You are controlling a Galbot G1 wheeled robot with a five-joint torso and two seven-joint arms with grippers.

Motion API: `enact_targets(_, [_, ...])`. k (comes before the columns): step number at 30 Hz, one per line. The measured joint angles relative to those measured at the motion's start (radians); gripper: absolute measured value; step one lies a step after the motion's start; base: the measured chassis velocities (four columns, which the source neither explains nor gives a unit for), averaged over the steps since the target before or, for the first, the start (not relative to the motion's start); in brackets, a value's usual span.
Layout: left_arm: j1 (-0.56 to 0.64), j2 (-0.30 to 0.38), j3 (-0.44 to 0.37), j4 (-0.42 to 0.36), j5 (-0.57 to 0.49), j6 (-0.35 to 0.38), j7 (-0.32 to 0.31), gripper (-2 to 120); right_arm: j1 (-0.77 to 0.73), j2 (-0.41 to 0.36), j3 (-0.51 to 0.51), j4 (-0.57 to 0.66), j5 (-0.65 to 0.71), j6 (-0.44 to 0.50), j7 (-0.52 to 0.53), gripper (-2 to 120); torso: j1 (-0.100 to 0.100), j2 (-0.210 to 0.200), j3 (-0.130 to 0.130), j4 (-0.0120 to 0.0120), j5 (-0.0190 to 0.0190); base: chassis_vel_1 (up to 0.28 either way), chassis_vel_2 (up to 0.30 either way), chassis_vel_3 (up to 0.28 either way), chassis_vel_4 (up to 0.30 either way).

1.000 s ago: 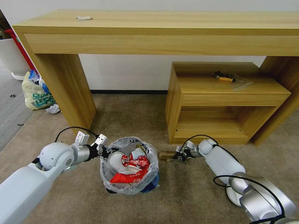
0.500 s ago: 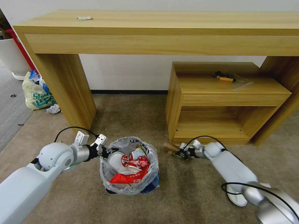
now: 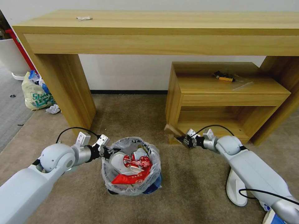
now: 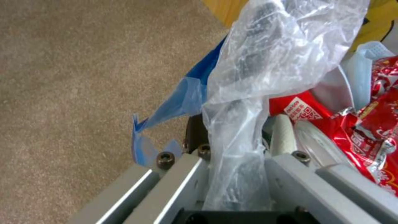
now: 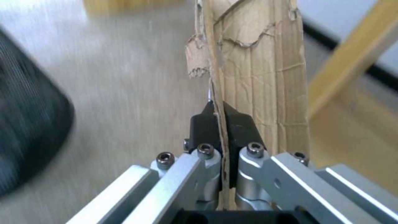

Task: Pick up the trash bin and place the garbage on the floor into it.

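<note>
Trash bin [image 3: 132, 169] stood on beige carpet floor [image 3: 193, 183], in front of long wooden desk [image 3: 155, 28], approx btwn the two arms. Lined w/ crinkly clear bag, packed w/ red wrappers [image 3: 134, 177] + white bits; blue plastic showed at its lower right side. Left gripper [image 3: 109, 151] reached in from robot's left, clamped onto bin's near rim, bag plastic bunched btwn the fingers [image 4: 195, 146] per left wrist view; red wrappers [image 4: 365, 124] lay just beyond, inside the bin. Right gripper [image 3: 184, 140] hung above the floor to right of bin, close to front lower corner of low wooden shelf unit [image 3: 224, 102], pinched tight on a cardboard scrap [image 3: 172, 130]. In right wrist view, black pads [image 5: 237, 124] pressed both faces of the cardboard scrap [image 5: 257, 62], torn edge stuck out past the fingertips. Scrap clear of the carpet, not yet over the bin, well apart from its rim. White slipper [image 3: 236, 188] lay on carpet beside/under right forearm. Far left, bulging yellowish bag w/ green print [image 3: 35, 93] sat by desk leg, crumpled tissue [image 3: 53, 109] just beside it. Small white item [image 3: 84, 18] on desk top; black-and-yellow object [image 3: 223, 76] on shelf unit's top
</note>
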Motion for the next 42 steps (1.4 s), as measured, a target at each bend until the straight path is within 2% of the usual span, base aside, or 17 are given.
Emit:
enact_targets(3, [0.001, 0.000, -0.001, -0.001, 0.000, 0.000, -0.001, 0, -0.012, -0.006, 0.020, 0.046, 0.025, -0.010, 0.010, 0, 0.000, 0.000, 0.000, 0.0000, 0.0000, 0.000, 0.000, 0.000, 0.000])
enact_targets(6, [0.001, -0.003, 0.000, -0.002, 0.000, 0.000, -0.006, 0, -0.034, -0.022, 0.077, 0.185, 0.127, -0.053, 0.047, 0, 0.000, 0.000, 0.000, -0.0001, -0.0001, 0.000, 0.000, 0.000, 0.000])
enact_targets(7, [0.001, -0.008, 0.003, -0.005, -0.001, 0.000, -0.015, 0, -0.037, -0.027, 0.094, 0.268, 0.178, -0.078, 0.073, 0, 0.000, 0.000, 0.000, -0.0001, 0.0000, 0.000, 0.000, 0.000, 0.000])
enact_targets(8, [0.001, -0.008, 0.003, -0.005, -0.001, 0.000, -0.015, 0, -0.037, -0.027, 0.094, 0.268, 0.178, -0.078, 0.073, 0, 0.000, 0.000, 0.000, -0.0001, 0.0000, 0.000, 0.000, 0.000, 0.000])
enact_targets(10, [0.002, -0.013, 0.008, -0.005, -0.001, 0.000, -0.024, 0, -0.037, -0.029, 0.096, 0.350, 0.243, -0.109, 0.122, 0, 0.000, 0.000, 0.000, -0.0001, -0.0002, 0.000, 0.000, 0.000, 0.000])
enact_targets(12, [0.000, -0.019, 0.018, -0.005, -0.001, 0.000, -0.032, 0, -0.036, -0.022, 0.064, 0.476, 0.339, -0.138, 0.215, 0, 0.000, 0.000, 0.000, 0.0001, -0.0004, 0.000, 0.000, 0.000, 0.000])
enact_targets(13, [0.000, -0.019, 0.018, -0.005, -0.001, 0.000, -0.032, 0, -0.036, -0.022, 0.064, 0.476, 0.339, -0.138, 0.215, 0, 0.000, 0.000, 0.000, 0.0001, -0.0004, 0.000, 0.000, 0.000, 0.000])
enact_targets(15, [-0.017, -0.021, 0.036, -0.005, -0.004, 0.000, -0.036, 0, -0.039, -0.010, 0.019, 0.581, 0.436, -0.163, 0.296, 0, 0.000, 0.000, 0.000, 0.0001, -0.0002, 0.000, 0.000, 0.000, 0.000])
enact_targets(16, [-0.017, -0.021, 0.036, -0.005, -0.004, 0.000, -0.036, 0, -0.039, -0.010, 0.019, 0.581, 0.436, -0.163, 0.296, 0, 0.000, 0.000, 0.000, 0.0001, -0.0002, 0.000, 0.000, 0.000, 0.000])
enact_targets(19, [-0.046, -0.022, 0.059, -0.001, -0.016, 0.000, -0.039, 0, -0.045, -0.006, -0.025, 0.685, 0.520, -0.183, 0.337, 0, 0.000, 0.000, 0.000, 0.0000, -0.0001, 0.000, 0.000, 0.000, 0.000])
enact_targets(27, [-0.091, -0.030, 0.091, 0.021, -0.022, 0.000, -0.036, 0, -0.058, -0.017, -0.099, 0.776, 0.569, -0.205, 0.337, 0, 0.000, 0.000, 0.000, -0.0001, -0.0002, 0.000, 0.000, 0.000, 0.000])
enact_targets(42, [-0.109, -0.009, 0.086, 0.015, -0.041, 0.000, -0.026, 0, -0.129, -0.025, -0.163, 0.696, 0.417, -0.181, 0.257, 0, 0.000, 0.000, 0.000, -0.0001, 0.0000, 0.000, 0.000, 0.000, 0.000])
